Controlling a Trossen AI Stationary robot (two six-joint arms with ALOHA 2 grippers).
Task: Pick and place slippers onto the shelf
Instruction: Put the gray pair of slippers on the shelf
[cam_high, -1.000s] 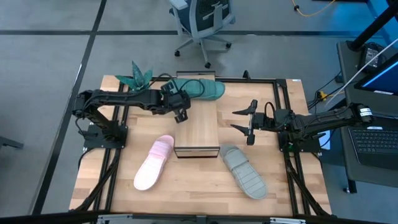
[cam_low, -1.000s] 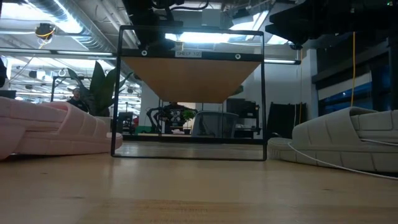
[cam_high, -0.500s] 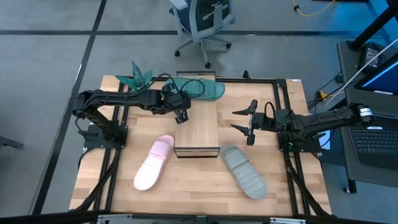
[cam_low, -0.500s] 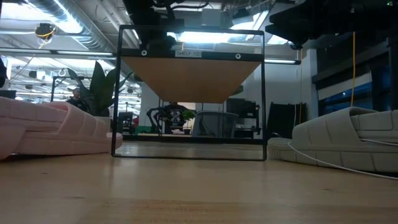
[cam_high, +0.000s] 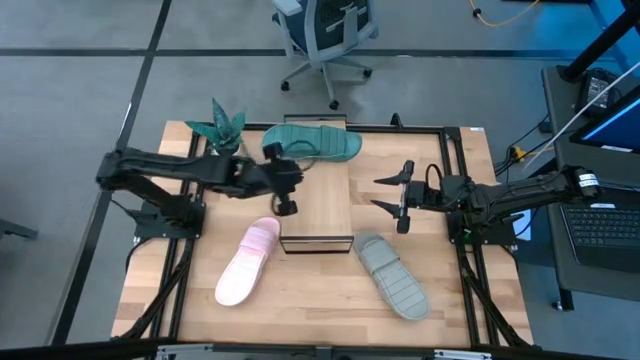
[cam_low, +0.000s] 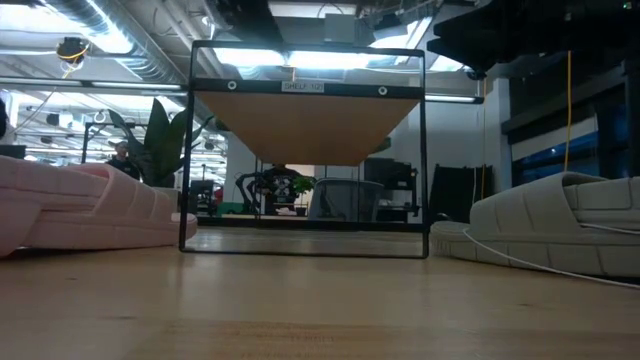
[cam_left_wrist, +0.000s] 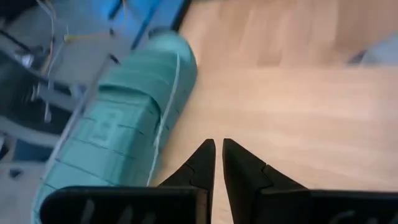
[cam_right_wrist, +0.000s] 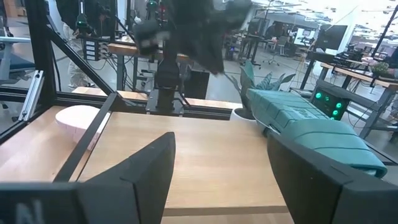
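The teal slipper lies crosswise at the far end of the light-wood shelf; whether it rests on the shelf or on the table behind it, I cannot tell. It also fills part of the left wrist view. The pink slipper lies sole down on the table left of the shelf, and the grey slipper lies to its right. My left gripper hovers shut over the shelf's left edge, on the near side of the teal slipper. My right gripper waits, part open, right of the shelf.
A small green plant stands at the table's far left corner. A black metal frame runs around the tabletop. In the low view the shelf stands on thin black legs between the pink slipper and the grey slipper.
My left gripper has drawn back from the teal slipper toward the table's near edge, along the shelf's left edge, and has risen. The slippers and my right arm have stayed where they were.
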